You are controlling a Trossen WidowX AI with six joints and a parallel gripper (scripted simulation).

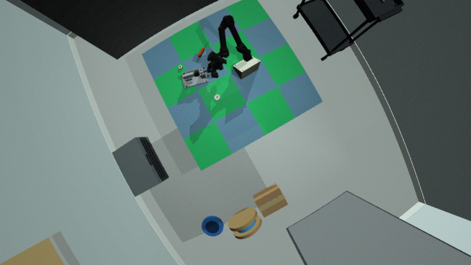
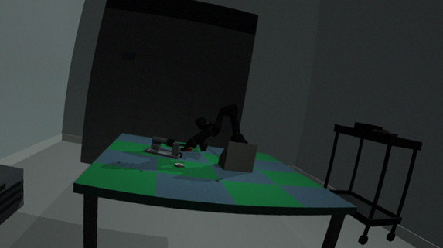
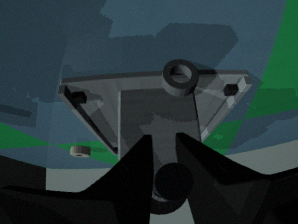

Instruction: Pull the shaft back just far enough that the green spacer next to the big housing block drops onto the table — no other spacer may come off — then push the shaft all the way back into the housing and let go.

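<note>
The fixture's base plate [image 1: 191, 85] [image 3: 107, 81] carries the housing block [image 1: 188, 75] [image 2: 156, 142] at its far end and an upright support [image 2: 176, 149] [image 3: 155, 112] nearer the arm. A dark green piece, apparently the green spacer [image 1: 196, 73], is around the shaft beside the housing. My gripper [image 1: 207, 71] [image 3: 163, 141] is shut on the shaft, whose dark round end [image 3: 173, 181] shows between the fingers, on the arm side of the support. The other spacers along the shaft are too small or hidden to tell apart.
A grey ring [image 3: 180, 79] sits at the plate's near edge. Pale rings [image 1: 180, 67] [image 1: 217, 97] lie on the table, one also in the wrist view [image 3: 80, 151]. An orange screwdriver [image 1: 201, 52] lies behind the fixture. A pale box [image 1: 246, 67] [image 2: 240, 157] stands by the arm's base.
</note>
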